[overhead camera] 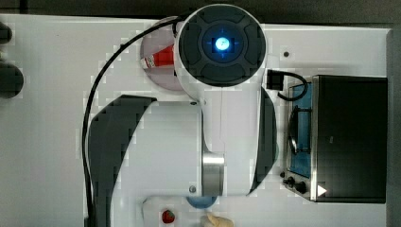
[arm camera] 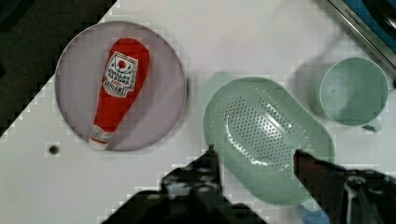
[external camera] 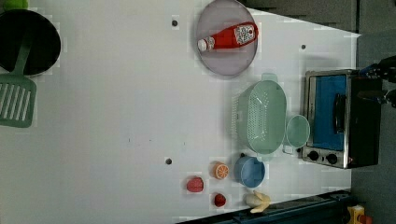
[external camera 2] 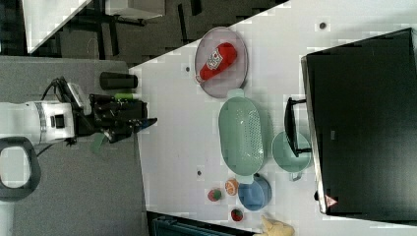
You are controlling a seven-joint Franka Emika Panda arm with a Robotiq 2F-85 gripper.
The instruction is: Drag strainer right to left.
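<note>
The strainer (external camera: 261, 116) is a pale mint-green oval colander with a dotted centre, lying on the white table between the plate and the oven. It also appears in the right view (external camera 2: 242, 135) and in the wrist view (arm camera: 268, 135). My gripper (arm camera: 257, 158) hangs open well above it, its two dark fingers (arm camera: 211, 161) spread apart with the strainer's near rim seen between them. Nothing is held. In the right view the gripper (external camera 2: 147, 121) shows at the end of the arm, far from the table surface. The arm (overhead camera: 208, 123) hides the strainer in the top view.
A green cup (external camera: 297, 132) stands against the strainer on the side of the toaster oven (external camera: 336, 119). A blue bowl (external camera: 250, 171), toy fruits (external camera: 221, 171) and a banana (external camera: 258, 200) lie nearby. A plate (external camera: 219, 63) holds a ketchup bottle (external camera: 229, 36). A black pan (external camera: 28, 42) and spatula (external camera: 16, 98) sit far off.
</note>
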